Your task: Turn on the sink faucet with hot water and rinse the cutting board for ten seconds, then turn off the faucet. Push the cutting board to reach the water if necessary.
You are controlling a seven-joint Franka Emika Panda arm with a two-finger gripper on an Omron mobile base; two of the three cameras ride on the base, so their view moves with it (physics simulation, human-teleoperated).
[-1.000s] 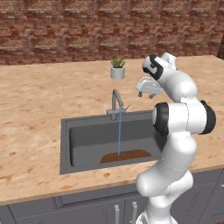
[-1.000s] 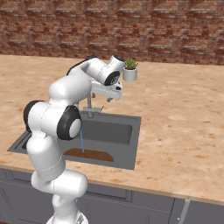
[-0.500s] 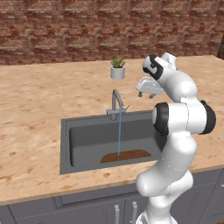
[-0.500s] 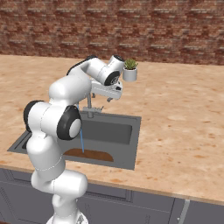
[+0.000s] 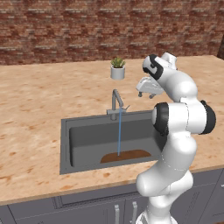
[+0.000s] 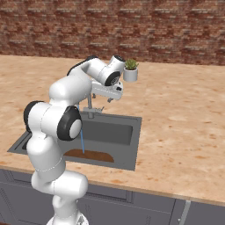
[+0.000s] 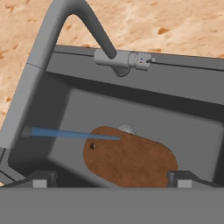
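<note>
One sink faucet [image 5: 116, 101], one sink [image 5: 65, 144], one cutting board [image 5: 127, 155], one stream of water [image 5: 119, 133], one potted plant [image 5: 117, 69], one hand [image 5: 146, 91]. Flat reddish-brown wood for the board, oval with rounded ends and a small dark hole near one end, as seen in the hand view [image 7: 131, 159]. Lying on the basin floor toward the front wall, in the right half of the sink as seen from the left base view, well apart from the tap's round base. Struck by the thin light-blue stream near its left end, the water falling straight from the hooked grey spout. A round drain just beside the board's edge in the hand view. Tap standing on the rear rim of the dark grey basin, thin lever out to the side. Hand hanging high above the sink basin, to the right of the tap and apart from it, touching nothing. Fingertips [image 7: 38, 180] set wide apart at the bottom of the hand view, nothing between them. Small green plant in a white pot farther back on the speckled tan desk, before a brick wall [image 5: 65, 26].
</note>
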